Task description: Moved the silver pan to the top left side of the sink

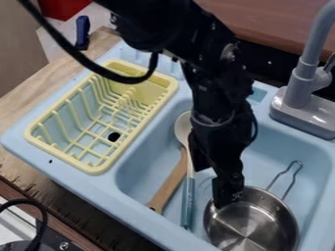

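The black gripper [226, 196] hangs over the sink basin, its tip at the upper left rim of the silver pan [252, 223]. Whether it holds that rim cannot be told from here. The pan lies in the lower right part of the light blue sink [147, 162], with its wire handle pointing up and to the right. The arm hides part of the basin's middle and back.
Left of the pan, a spoon with a teal handle [188, 203] and a wooden utensil [169, 184] lie in the basin. A yellow dish rack [98, 169] stands on the left ledge. The grey faucet [301, 81] rises at the back right.
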You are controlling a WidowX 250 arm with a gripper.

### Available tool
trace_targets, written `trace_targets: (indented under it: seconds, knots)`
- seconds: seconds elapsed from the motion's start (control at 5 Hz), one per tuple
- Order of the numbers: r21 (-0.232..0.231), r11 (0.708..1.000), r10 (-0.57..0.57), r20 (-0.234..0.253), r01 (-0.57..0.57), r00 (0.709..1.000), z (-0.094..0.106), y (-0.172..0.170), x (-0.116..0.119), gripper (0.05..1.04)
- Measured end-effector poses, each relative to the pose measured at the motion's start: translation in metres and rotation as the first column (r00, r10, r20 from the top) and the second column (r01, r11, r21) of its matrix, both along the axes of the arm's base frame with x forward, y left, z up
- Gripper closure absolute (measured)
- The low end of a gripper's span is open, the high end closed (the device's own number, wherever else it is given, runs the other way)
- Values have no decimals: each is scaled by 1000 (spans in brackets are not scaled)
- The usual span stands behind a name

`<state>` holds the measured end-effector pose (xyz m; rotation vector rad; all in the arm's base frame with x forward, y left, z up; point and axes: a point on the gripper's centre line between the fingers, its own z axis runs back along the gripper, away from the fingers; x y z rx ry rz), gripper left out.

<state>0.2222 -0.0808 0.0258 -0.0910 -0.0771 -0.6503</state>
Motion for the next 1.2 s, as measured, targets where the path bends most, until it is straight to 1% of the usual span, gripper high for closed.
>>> trace_targets:
  seconds: [0.2,0.4,0.6,0.8,1.0,1.2]
  knots:
    - [3,1000,-23,-9,23,1000,-9,-7,0,87]
    - [1,1000,-26,17,26,1000,-10,-9,2,133]
    - [1,1000,-17,15,17,1000,-11,-10,1,408]
    - [7,1000,-8,0,8,1000,-15,-10,-1,705]
    - [19,1000,-7,-9,7,1000,-20,-11,-2,922]
    - [18,1000,-6,-2,7,1000,-19,-12,-1,1018]
